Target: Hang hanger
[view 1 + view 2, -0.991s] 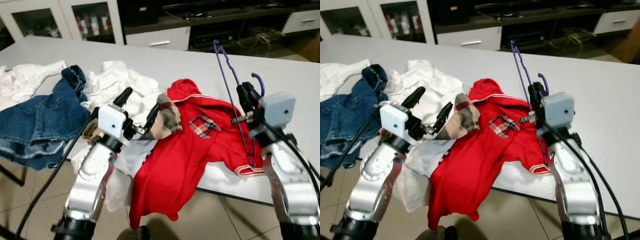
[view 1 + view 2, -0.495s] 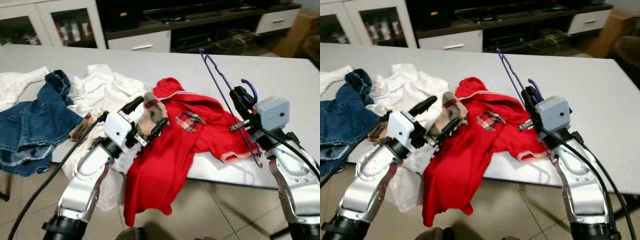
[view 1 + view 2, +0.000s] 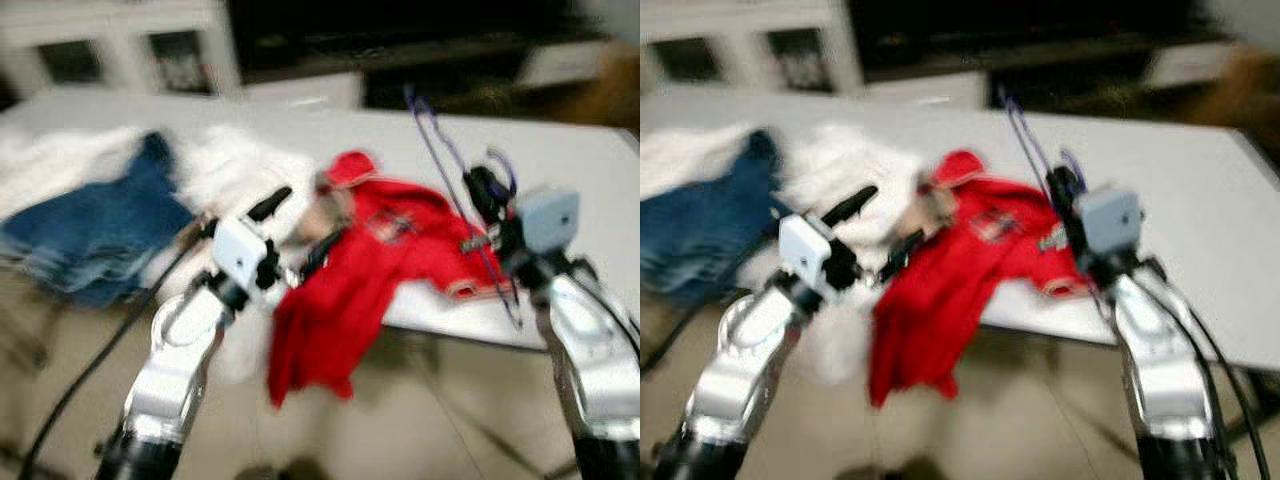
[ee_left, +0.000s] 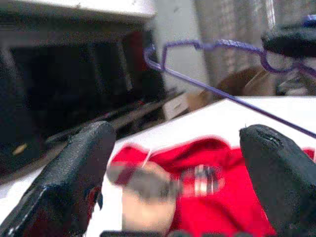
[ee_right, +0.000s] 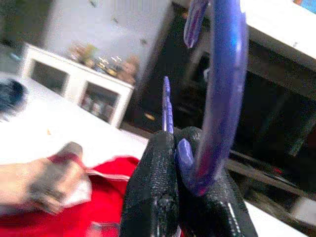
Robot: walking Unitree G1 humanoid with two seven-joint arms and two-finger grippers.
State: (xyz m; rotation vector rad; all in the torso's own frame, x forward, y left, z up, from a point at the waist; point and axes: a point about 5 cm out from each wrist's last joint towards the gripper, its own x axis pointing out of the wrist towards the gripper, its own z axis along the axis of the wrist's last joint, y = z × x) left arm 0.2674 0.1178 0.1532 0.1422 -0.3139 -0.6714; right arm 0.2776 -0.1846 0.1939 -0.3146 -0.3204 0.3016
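Holding one purple hanger (image 3: 455, 170) in my right gripper (image 3: 487, 195), fingers pinched on it by the hook; long axis runs from near right, low, up to far left over the table (image 3: 590, 160). Left gripper (image 4: 173, 168) spread wide, nothing in it, near one red shirt (image 3: 385, 260); one pair of jeans (image 3: 95, 230) far left

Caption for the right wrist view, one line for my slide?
Right gripper pinching the purple hanger near its hook, above the red shirt.

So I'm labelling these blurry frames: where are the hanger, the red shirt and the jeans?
hanger (image 3: 452, 165): left eye view, on its long purple wire.
red shirt (image 3: 350, 290): left eye view, on its body.
jeans (image 3: 95, 235): left eye view, mid-fabric.
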